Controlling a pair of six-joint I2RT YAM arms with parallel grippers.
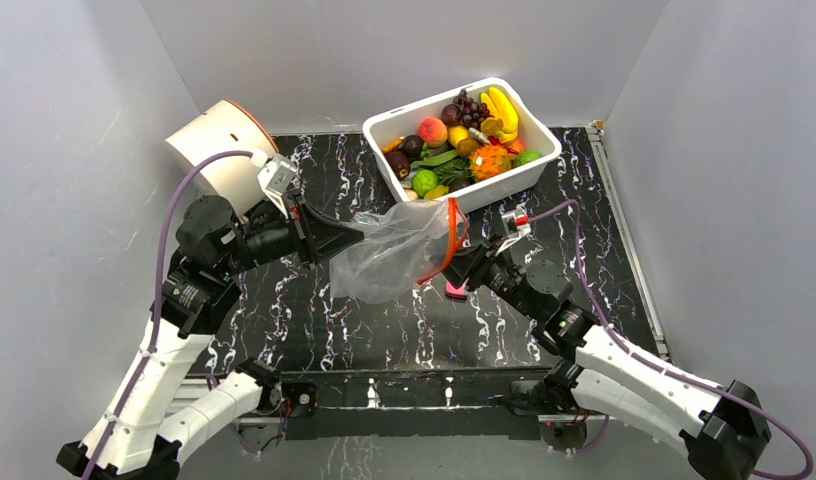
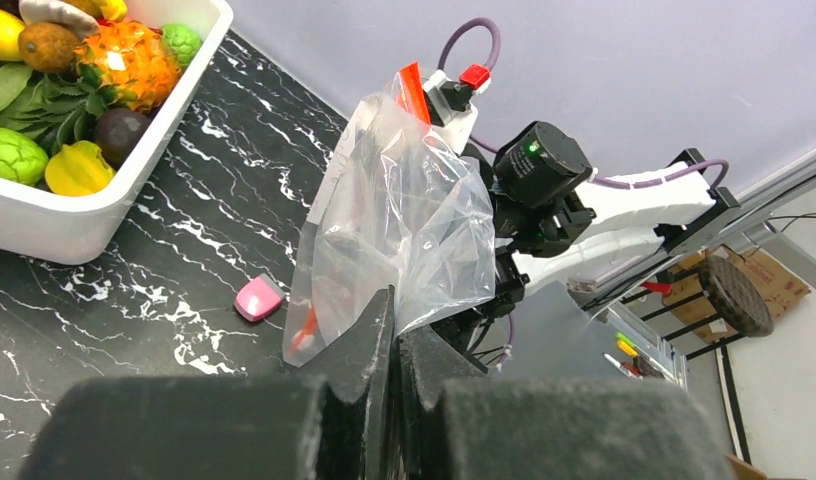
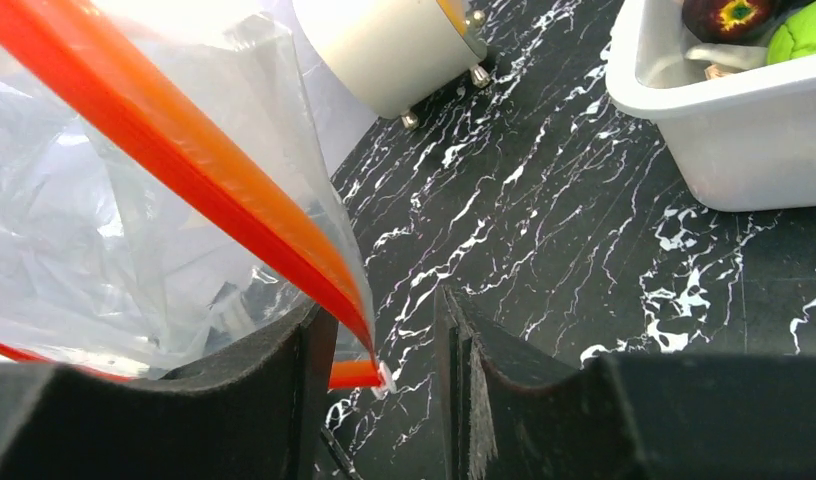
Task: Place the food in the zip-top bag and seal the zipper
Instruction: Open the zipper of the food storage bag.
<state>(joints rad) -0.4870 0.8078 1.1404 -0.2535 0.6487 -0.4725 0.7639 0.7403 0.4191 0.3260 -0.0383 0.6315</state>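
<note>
Currently, the clear floppy plastic zip-top bag hangs above the middle of the black marble-patterned tabletop, spanned between the two arms and clear of the surface. The left gripper has its fingers pressed together on the bag's closed end, pinching the film between the pads. The thin red-orange zipper runs along the mouth at the opposite end, facing the right gripper. The right gripper's jaws stand apart. The lower corner of the zipper lies in the gap, close against one finger and apart from the other, so no pinch is made on that side. The food lies in the white rectangular plastic bin near the far edge of the tabletop, right of centre. This includes the orange toy pineapple with its green crown, the yellow banana bunch, the dark purple round fruit and the yellow fruit. A small pink rounded block rests on the tabletop below the bag's mouth, just beside the right gripper. A white drum-shaped object with an orange rim stands at the far left corner.
</note>
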